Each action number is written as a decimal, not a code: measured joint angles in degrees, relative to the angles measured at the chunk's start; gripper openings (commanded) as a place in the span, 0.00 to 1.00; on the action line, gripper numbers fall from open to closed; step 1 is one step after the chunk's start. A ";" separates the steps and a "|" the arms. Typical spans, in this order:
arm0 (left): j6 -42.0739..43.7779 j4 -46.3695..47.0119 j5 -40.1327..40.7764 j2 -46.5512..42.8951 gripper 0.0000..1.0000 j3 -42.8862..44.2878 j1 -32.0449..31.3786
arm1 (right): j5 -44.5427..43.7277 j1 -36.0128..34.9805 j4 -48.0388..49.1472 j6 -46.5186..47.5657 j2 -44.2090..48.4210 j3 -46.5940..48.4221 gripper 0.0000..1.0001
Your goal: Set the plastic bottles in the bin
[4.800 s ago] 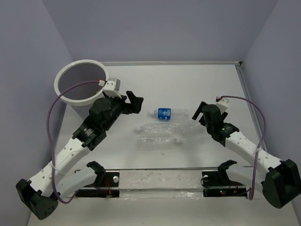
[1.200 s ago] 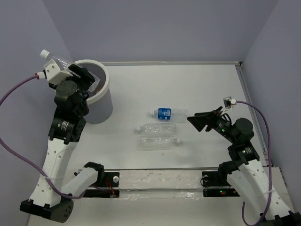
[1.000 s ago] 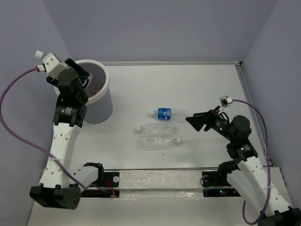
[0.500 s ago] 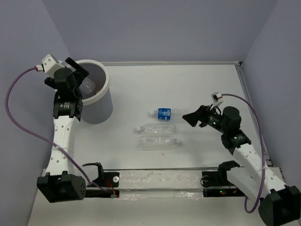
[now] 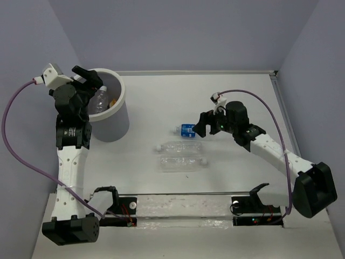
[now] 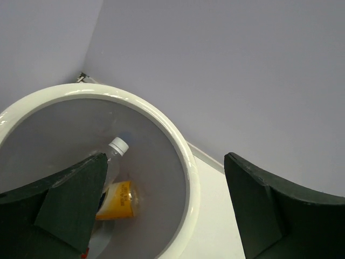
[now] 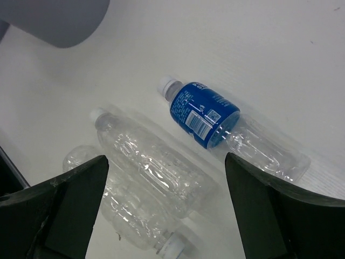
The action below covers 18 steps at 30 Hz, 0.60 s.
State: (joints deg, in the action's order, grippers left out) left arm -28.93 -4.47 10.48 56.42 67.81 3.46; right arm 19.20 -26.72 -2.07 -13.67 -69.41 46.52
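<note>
My left hand hangs over the near-left rim of the bin, fingers wide apart w/ nothing btwn them. Inside the bin, below that hand, a clear bottle leans w/ its white cap up, and an orange bottle lies next to it at the bottom. My right hand is out over the middle of the surface, fingers also spread and gripping nothing. The blue-labelled bottle lies on its side just below and ahead of that hand, cap pointing toward the bin side; can't tell if a finger touches it. Two more clear bottles lie flat nearer my bases, parallel to it: the middle bottle close beside the blue one, and the nearest bottle just beyond that.
</note>
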 measured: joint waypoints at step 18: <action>2.78 -5.68 -25.22 -0.87 0.99 -4.87 -24.15 | -9.81 -1.99 -19.02 31.17 -24.59 17.68 1.00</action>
State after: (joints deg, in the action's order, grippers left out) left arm -26.15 -10.15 -14.74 55.55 62.94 -20.69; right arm 9.39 -28.71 -21.08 17.50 -94.00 64.20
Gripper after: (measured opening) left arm 0.989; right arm 0.994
